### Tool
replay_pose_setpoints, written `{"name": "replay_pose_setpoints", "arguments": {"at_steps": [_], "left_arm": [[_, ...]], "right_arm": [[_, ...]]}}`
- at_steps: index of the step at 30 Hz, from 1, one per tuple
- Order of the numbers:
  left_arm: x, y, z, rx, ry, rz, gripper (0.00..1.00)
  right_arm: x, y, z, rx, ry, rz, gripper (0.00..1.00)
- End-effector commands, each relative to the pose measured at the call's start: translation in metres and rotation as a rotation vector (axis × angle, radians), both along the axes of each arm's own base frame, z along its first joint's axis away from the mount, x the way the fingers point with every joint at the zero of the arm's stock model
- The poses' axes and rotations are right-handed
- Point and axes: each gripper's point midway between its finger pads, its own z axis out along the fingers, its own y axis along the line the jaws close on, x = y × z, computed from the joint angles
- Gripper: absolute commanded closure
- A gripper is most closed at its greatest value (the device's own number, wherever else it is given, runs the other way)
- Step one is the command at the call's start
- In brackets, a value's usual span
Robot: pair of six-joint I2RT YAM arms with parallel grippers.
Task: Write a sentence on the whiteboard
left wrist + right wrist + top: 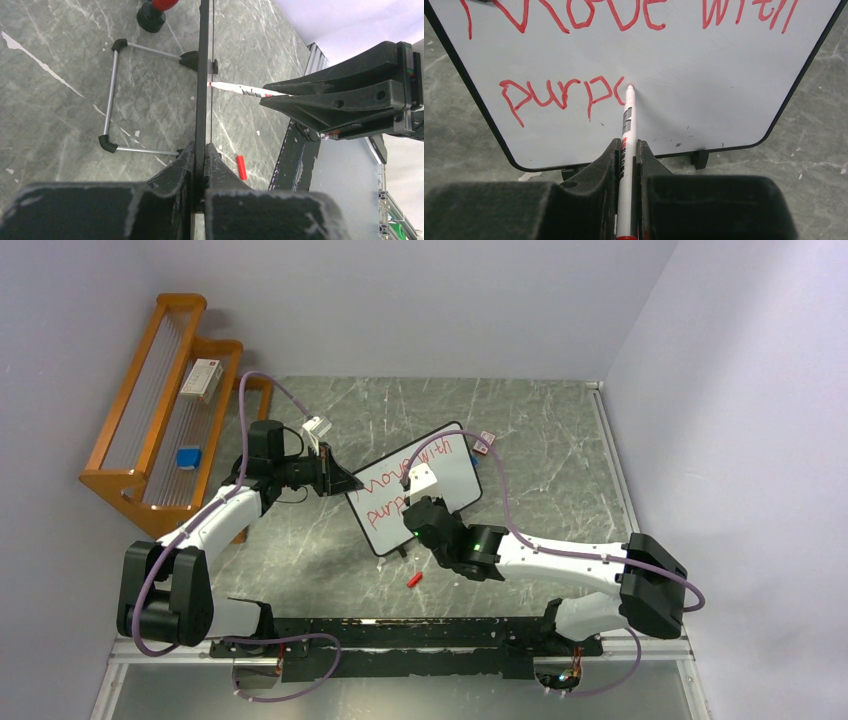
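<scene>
Black fingers of my left end effector (202,150) clamp the 9 o'clock edge of the whiteboard (455,465), which stands in the middle of the counter (560,440), while my right end effector (628,147), from 5 o'clock, grips a red marker (628,117), tip on the board. "Move with purp" and a half-formed letter are written; I judge only that word's ending remains. Right wrist view gives the lettering; left wrist shows the board edge-on and a red cap (241,167) beyond.

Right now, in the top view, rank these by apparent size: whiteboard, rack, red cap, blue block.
Largest to smallest:
1. rack
2. whiteboard
3. blue block
4. red cap
The last two are both small, but the block plainly looks bigger.
</scene>
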Motion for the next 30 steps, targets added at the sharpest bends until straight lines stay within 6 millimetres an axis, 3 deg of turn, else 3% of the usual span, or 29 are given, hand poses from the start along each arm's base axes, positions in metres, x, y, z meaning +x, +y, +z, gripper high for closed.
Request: {"name": "replay_pose_setpoints", "arguments": {"at_steps": [1,13,30], "left_arm": [[-0.007,0.005,-0.034,0.081,0.106,0.028,0.95],[-0.008,0.005,-0.034,0.08,0.108,0.025,0.95],[-0.007,0.005,-0.034,0.082,0.108,0.028,0.95]], "right_arm": [[0.004,0.009,0.027,0.074,-0.038,0.014,1.0],[0.007,0.013,0.02,0.053,-0.034,0.015,1.0],[0.011,-0.006,0.004,0.013,0.002,-0.044,1.0]]}}
